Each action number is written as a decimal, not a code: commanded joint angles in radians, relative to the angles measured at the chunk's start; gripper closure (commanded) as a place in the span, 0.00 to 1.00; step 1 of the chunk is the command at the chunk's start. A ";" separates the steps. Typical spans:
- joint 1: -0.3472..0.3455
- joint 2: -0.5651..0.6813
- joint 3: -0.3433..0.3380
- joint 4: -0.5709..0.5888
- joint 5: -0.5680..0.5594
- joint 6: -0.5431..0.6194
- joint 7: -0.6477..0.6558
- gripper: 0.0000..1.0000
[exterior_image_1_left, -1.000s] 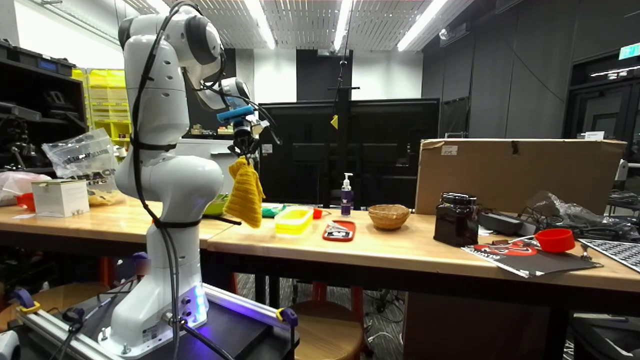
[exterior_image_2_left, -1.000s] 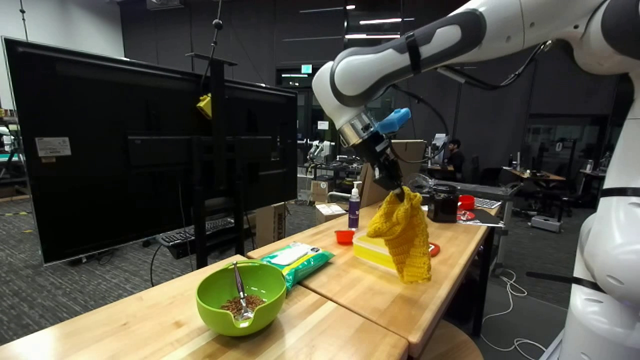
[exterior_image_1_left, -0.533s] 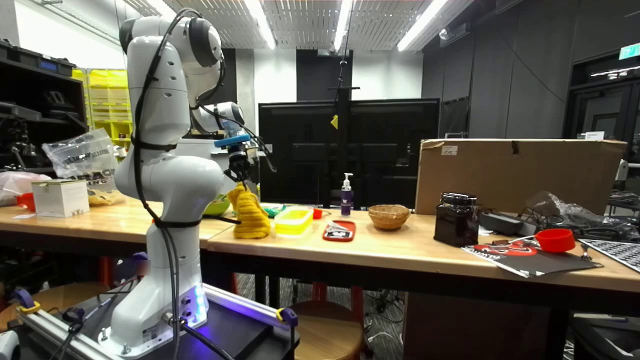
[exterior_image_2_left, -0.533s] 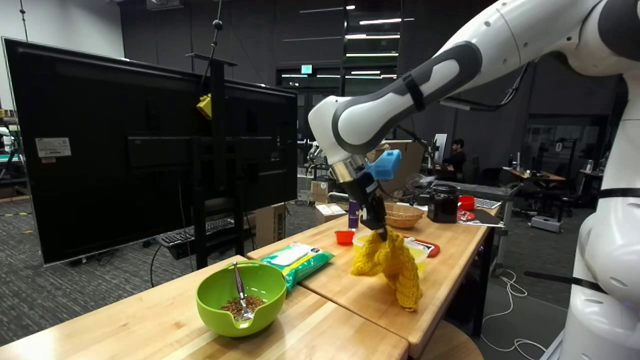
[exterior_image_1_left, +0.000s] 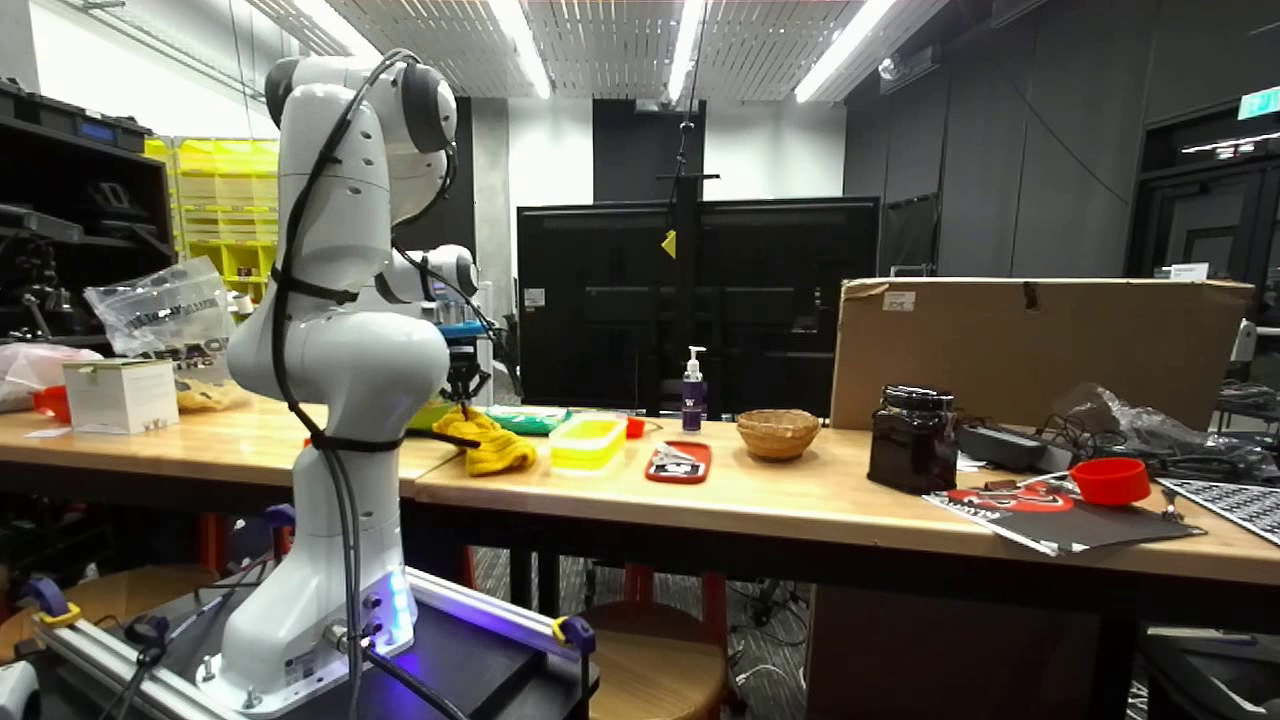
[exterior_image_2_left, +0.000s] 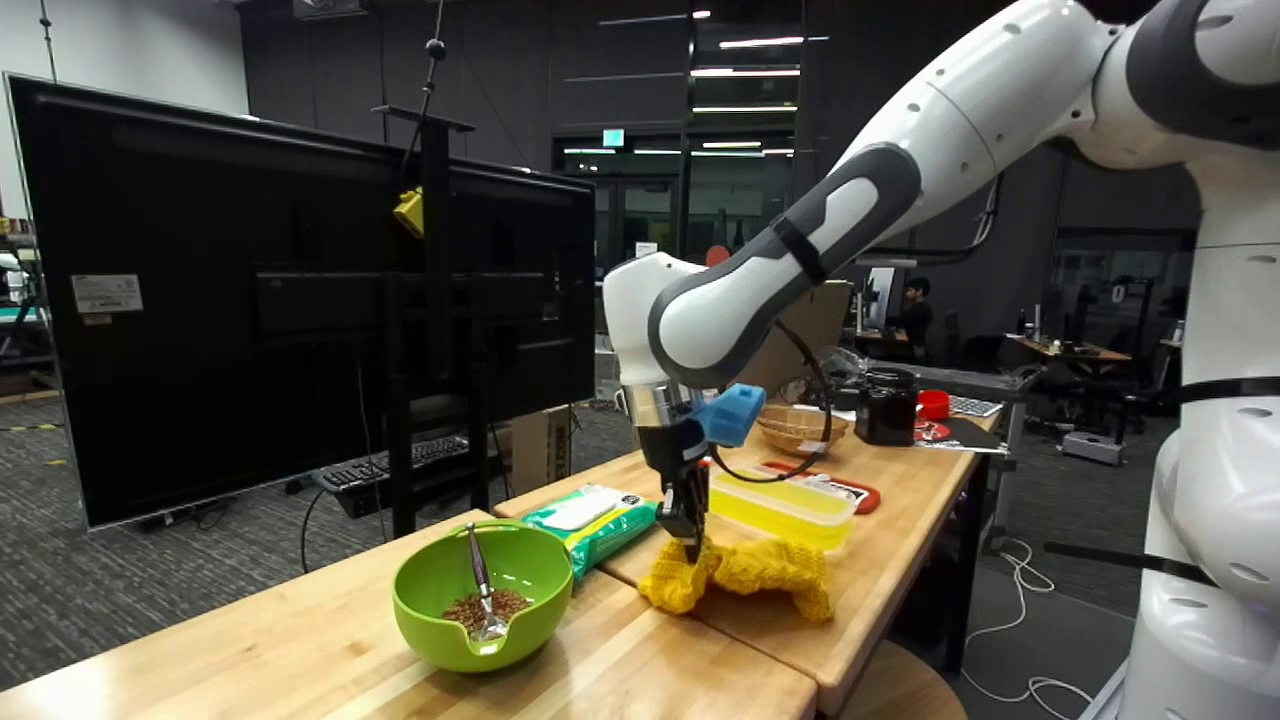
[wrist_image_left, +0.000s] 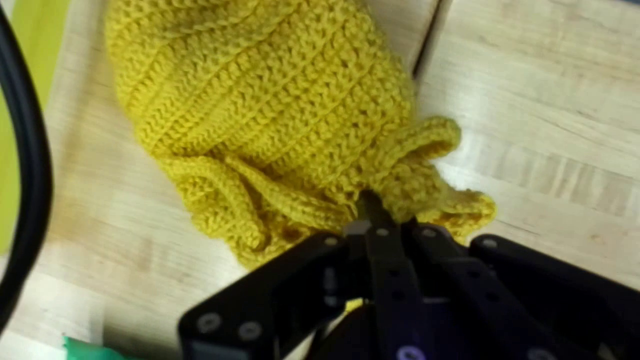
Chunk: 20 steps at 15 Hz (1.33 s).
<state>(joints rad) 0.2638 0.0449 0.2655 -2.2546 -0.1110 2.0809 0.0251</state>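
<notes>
Well, gripper (exterior_image_2_left: 693, 553): points down, low over the wooden table (exterior_image_2_left: 300, 650).
Fingers (wrist_image_left: 371, 206): stand nearly together, pinching a bunched edge of the yellow cloth (wrist_image_left: 270, 95).
Cloth: lies crumpled across the table's seam (wrist_image_left: 430, 42).
Yellow container (exterior_image_2_left: 775, 515): sits just beyond the cloth in an exterior view.
Green packet (exterior_image_2_left: 615, 530): lies near the cloth, close beside the green bowl (exterior_image_2_left: 445, 643).
Bowl: holds brown pellets (exterior_image_2_left: 511, 603) and a dark-handled utensil (exterior_image_2_left: 479, 565).
Wicker basket (exterior_image_1_left: 778, 435): stands well apart from the cloth.

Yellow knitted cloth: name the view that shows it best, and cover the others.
The wrist view: the yellow knitted cloth looms large, its stitches clear around the fingers, though the top edge crops it. Both exterior views show it smaller, crumpled on the wooden tabletop.
</notes>
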 joint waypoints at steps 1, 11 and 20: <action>0.013 0.052 0.016 0.011 0.082 0.102 -0.040 0.99; 0.043 0.071 0.028 0.064 0.074 -0.019 -0.008 0.33; 0.003 -0.027 -0.013 0.049 0.062 -0.262 0.135 0.00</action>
<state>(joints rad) 0.2829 0.0636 0.2695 -2.1639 -0.0574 1.8239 0.1068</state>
